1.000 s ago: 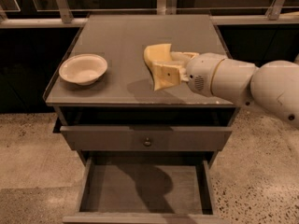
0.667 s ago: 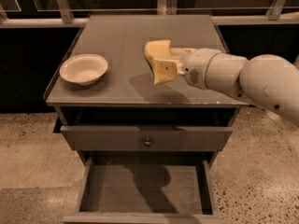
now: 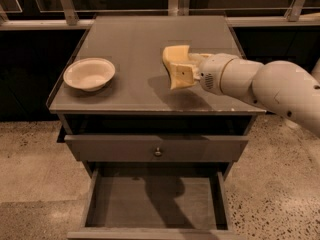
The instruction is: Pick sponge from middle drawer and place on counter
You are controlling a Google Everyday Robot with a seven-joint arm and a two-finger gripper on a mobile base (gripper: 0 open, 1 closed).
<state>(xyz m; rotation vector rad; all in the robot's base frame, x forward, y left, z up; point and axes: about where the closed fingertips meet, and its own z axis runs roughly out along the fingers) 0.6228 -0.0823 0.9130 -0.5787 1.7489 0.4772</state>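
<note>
The claw (image 3: 176, 67) hangs over the bench (image 3: 135, 39) just right of frame centre, its arm (image 3: 280, 86) entering from the right edge. A bowl (image 3: 89, 74) rests on the bench's left side. At frame bottom, the middle drawer (image 3: 155, 204) stands open beneath a shut drawer (image 3: 125, 146)

Looks to me like a test kitchen mock-up: grey drawer cabinet (image 3: 205, 147), bowl (image 3: 89, 74), speckled floor (image 3: 30, 159), railing (image 3: 65, 3); my gripper (image 3: 173, 67) hangs over the counter (image 3: 130, 41).

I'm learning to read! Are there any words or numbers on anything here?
None to read: no words or numbers show on the counter, the bowl, the drawer front, the open drawer, or the robot's gripper, which is above the counter.
</note>
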